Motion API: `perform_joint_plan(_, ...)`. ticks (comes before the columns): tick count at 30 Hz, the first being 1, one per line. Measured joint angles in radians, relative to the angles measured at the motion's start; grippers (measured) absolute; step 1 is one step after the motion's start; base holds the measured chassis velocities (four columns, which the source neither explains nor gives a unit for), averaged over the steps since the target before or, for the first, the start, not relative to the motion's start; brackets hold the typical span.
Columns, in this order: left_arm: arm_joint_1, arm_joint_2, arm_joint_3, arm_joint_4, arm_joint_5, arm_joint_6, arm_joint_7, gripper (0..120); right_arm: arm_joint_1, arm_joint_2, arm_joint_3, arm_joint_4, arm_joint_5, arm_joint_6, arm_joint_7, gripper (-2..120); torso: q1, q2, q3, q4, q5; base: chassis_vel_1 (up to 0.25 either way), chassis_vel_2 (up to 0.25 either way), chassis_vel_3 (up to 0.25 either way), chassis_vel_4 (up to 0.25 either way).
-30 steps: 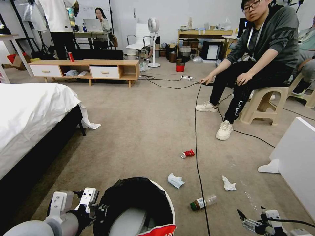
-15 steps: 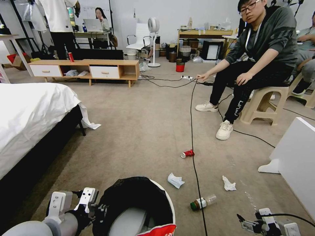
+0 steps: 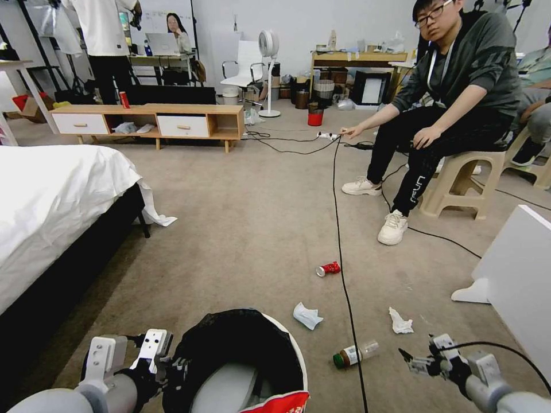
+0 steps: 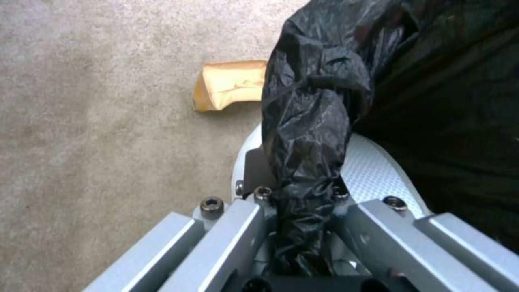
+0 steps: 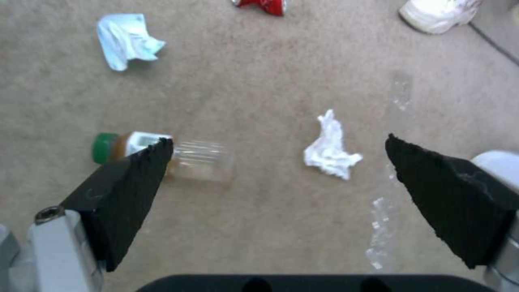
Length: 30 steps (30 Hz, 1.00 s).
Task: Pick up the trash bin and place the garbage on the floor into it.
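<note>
Two pieces lie just ahead of the spread right end effector (image 3: 408, 359): tissue (image 3: 400, 322) and bottle (image 3: 356, 354), lying crosswise; left end effector (image 4: 303, 227) clamps bin (image 3: 287, 338).

bin (image 3: 241, 355) nr front, L tool (image 3: 166, 367) at its L rim, snack pkt (image 3: 278, 403) in it | bottle (image 3: 354, 354) on floor (image 3: 247, 229) R of bin | tissue (image 3: 306, 315) just beyond bin | 2nd tissue (image 3: 400, 322) R of cable (image 3: 343, 258) | can (image 3: 328, 268) farther out, L of cable | R tool (image 3: 414, 363) R of bottle | bed (image 3: 51, 201) far L
</note>
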Motion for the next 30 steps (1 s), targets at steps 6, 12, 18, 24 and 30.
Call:
perform_joint_plan(6, -0.009, 0.008, 0.006, 0.011, -0.002, 0.0, 0.006, 1, 0.042, -0.037, -0.017, -0.023, -0.012, -0.036, -0.085, 100, 0.0, 0.0, 0.0, -0.0003, 0.0002, 0.0, 0.0, 0.0, 0.0)
perform_joint_plan(12, -0.014, 0.011, 0.007, 0.012, -0.006, 0.0, 0.008, 1, 0.078, -0.066, -0.059, -0.065, -0.138, -0.006, -0.18, 100, 0.0, 0.0, 0.0, -0.0003, 0.0004, 0.0, 0.0, 0.0, 0.0)
perform_joint_plan(18, -0.016, 0.019, 0.007, 0.011, -0.01, 0.0, 0.008, 1, 0.113, -0.097, -0.095, -0.08, -0.242, 0.029, -0.25, 100, 0.0, 0.0, 0.0, -0.0002, 0.0004, 0.0, 0.0, 0.0, 0.0)
perform_joint_plan(24, -0.021, 0.02, 0.007, 0.013, -0.013, 0.0, 0.008, 1, 0.166, -0.126, -0.153, -0.096, -0.28, 0.043, -0.278, 100, 0.0, 0.0, 0.0, -0.0002, 0.0002, 0.0, 0.0, 0.0, 0.0)
perform_joint_plan(30, -0.023, 0.018, 0.008, 0.014, -0.014, 0.0, 0.009, 1, 0.275, -0.107, -0.253, -0.153, -0.3, 0.086, -0.298, 100, 0.0, 0.0, 0.0, -0.0003, 0.0003, 0.0, 0.0, 0.0, 0.0)
